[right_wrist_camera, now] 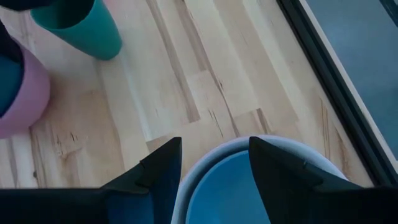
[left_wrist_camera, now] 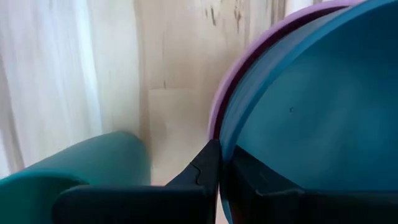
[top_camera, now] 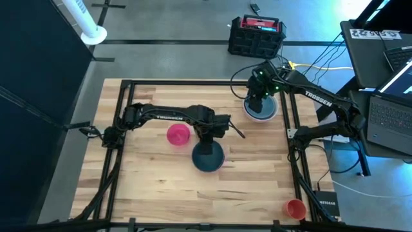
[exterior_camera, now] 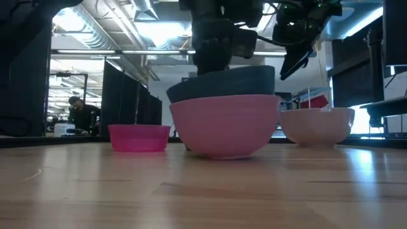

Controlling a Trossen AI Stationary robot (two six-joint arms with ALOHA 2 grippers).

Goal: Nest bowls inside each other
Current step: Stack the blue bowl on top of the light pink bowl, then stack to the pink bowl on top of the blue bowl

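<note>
The teal bowl sits tilted inside the pale pink bowl at the table's middle. My left gripper is shut on the teal bowl from above. Left of them, the hot pink bowl stands on its base. At the far right, the blue bowl lies nested in the white bowl. My right gripper hangs open just above these two bowls. One finger stands on either side of the white bowl's rim and touches nothing. My left gripper pinches the teal bowl's rim on its far side, one finger outside the wall and one finger inside the hollow. The fingers come from above, pointing steeply down. The bowl is tilted, with its lower part inside the pale pink bowl.
A black frame runs around the wooden table top. An orange cup stands inside the frame at the near right corner. Bare wood lies along the table's near side. A person shows far off in the room behind.
</note>
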